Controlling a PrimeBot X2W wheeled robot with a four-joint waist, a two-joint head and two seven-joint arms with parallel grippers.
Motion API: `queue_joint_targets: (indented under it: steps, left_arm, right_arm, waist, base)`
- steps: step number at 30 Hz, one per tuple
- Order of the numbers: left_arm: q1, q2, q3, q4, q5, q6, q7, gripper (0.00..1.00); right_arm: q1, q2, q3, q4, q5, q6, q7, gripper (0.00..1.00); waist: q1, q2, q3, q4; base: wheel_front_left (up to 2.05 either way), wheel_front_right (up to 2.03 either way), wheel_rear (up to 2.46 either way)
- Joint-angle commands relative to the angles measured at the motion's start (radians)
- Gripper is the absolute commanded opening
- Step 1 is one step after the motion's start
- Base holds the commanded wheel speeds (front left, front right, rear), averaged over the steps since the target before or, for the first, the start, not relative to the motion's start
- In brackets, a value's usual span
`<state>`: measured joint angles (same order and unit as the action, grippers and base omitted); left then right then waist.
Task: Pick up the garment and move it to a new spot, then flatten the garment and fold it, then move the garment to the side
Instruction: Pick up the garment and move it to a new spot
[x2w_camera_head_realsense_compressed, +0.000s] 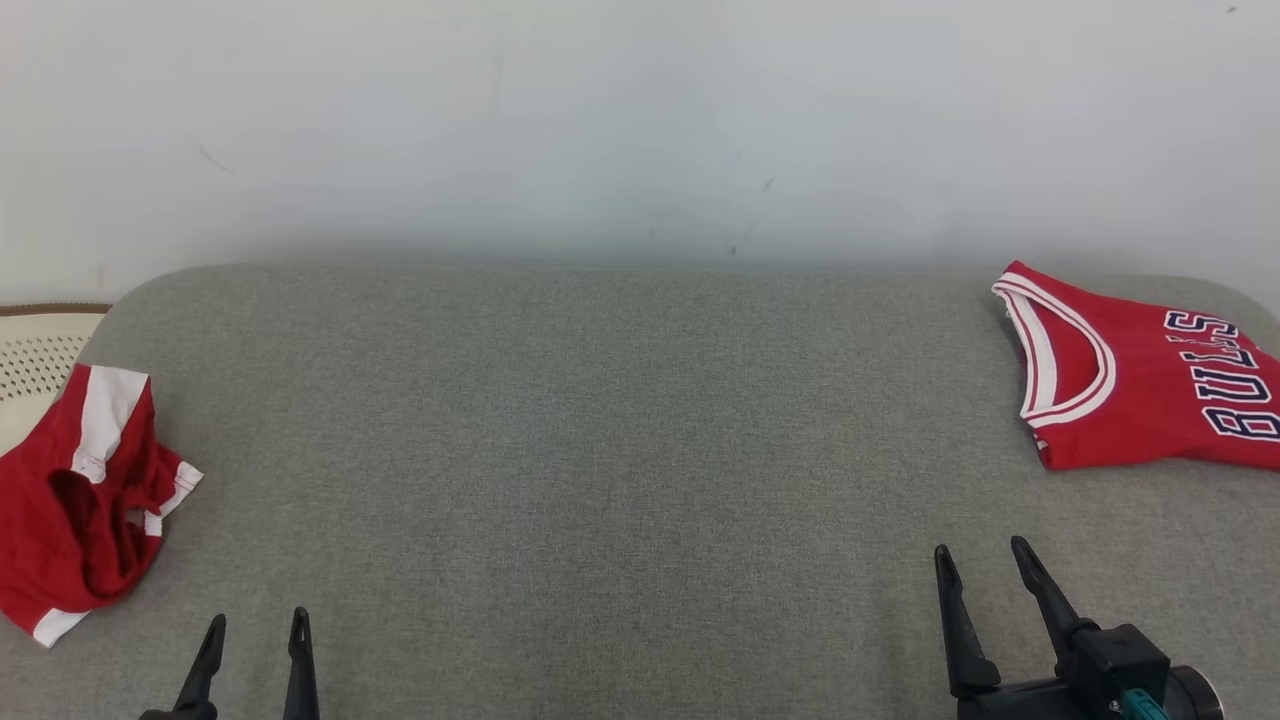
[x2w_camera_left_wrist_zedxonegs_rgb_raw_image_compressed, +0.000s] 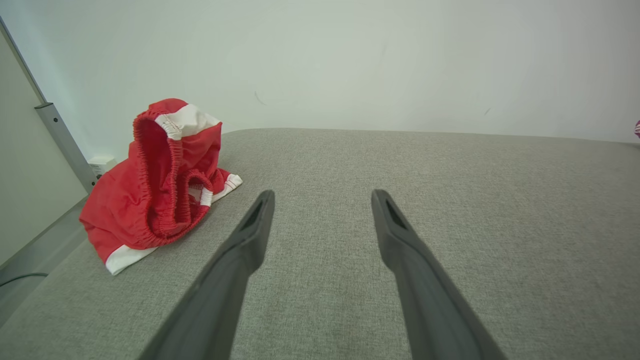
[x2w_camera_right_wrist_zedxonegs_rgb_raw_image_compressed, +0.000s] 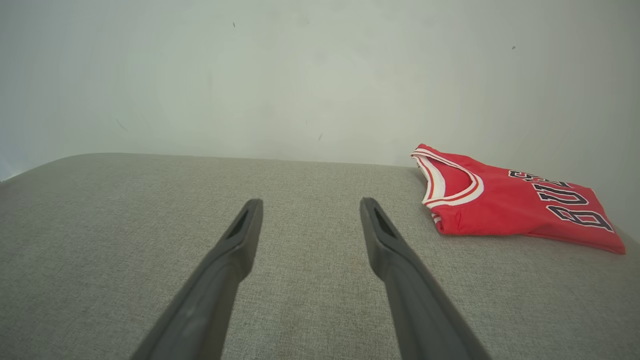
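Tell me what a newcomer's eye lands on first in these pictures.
Two bright red garments stand out against the plain grey cushion: crumpled red shorts with white stripes at its left edge, and a neatly folded red jersey with dark lettering at the far right. Low in the head view, the left gripper and right gripper point forward, dark fingers spread, holding nothing.

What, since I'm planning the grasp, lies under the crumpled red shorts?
The red shorts rest on the grey cushion; anything beneath their bunched folds is hidden.
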<state>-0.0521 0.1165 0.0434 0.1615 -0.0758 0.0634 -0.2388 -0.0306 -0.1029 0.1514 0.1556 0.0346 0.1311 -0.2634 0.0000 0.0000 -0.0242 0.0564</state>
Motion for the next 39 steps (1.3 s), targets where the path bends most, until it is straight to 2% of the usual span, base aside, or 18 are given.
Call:
queue_joint_targets:
  steps: [1, 10, 16, 29, 33, 34, 39]
  left_arm:
    - [0.001, 0.007, -0.002, 0.001, -0.004, 0.001, -0.002, 1.00]
    - [0.001, 0.010, -0.010, -0.001, -0.012, 0.005, 0.002, 1.00]
    - [-0.007, 0.014, -0.012, 0.006, -0.020, 0.009, -0.002, 1.00]
    - [0.014, 0.047, 0.011, -0.022, -0.037, 0.027, 0.023, 1.00]
    - [0.021, 0.044, 0.019, -0.032, -0.041, 0.035, 0.026, 1.00]
    - [0.024, 0.046, 0.019, -0.040, -0.043, 0.040, 0.028, 1.00]
    - [0.036, 0.051, 0.024, -0.054, -0.046, 0.049, 0.032, 1.00]
  right_arm:
    - [0.005, 0.002, 0.002, 0.003, 0.003, -0.001, -0.001, 1.00]
    - [0.016, 0.003, -0.004, 0.008, 0.008, -0.001, -0.001, 1.00]
    - [0.022, 0.003, -0.003, 0.014, 0.015, -0.001, -0.001, 1.00]
    - [0.022, 0.015, -0.002, 0.031, 0.030, -0.001, -0.001, 1.00]
    - [0.019, 0.016, 0.002, 0.033, 0.036, -0.001, -0.001, 1.00]
    - [0.020, 0.017, 0.003, 0.034, 0.039, -0.001, -0.001, 1.00]
    - [0.012, 0.018, 0.012, 0.033, 0.036, -0.001, -0.001, 1.00]
  waist:
    - [0.0000, 0.0000, 0.000, 0.000]
    - [0.0000, 0.0000, -0.001, 0.013]
    - [0.0000, 0.0000, -0.004, 0.069]
    - [0.0000, 0.0000, -0.012, 0.321]
    - [0.0000, 0.0000, -0.010, 0.368]
    - [0.0000, 0.0000, -0.008, 0.399]
    - [0.0000, 0.0000, -0.001, 0.448]
  base:
    - [0.00, 0.00, 0.00]
    - [0.00, 0.00, 0.00]
    - [0.00, 0.00, 0.00]
    - [0.00, 0.00, 0.00]
    - [0.00, 0.00, 0.00]
    - [0.00, 0.00, 0.00]
    - [0.00, 0.00, 0.00]
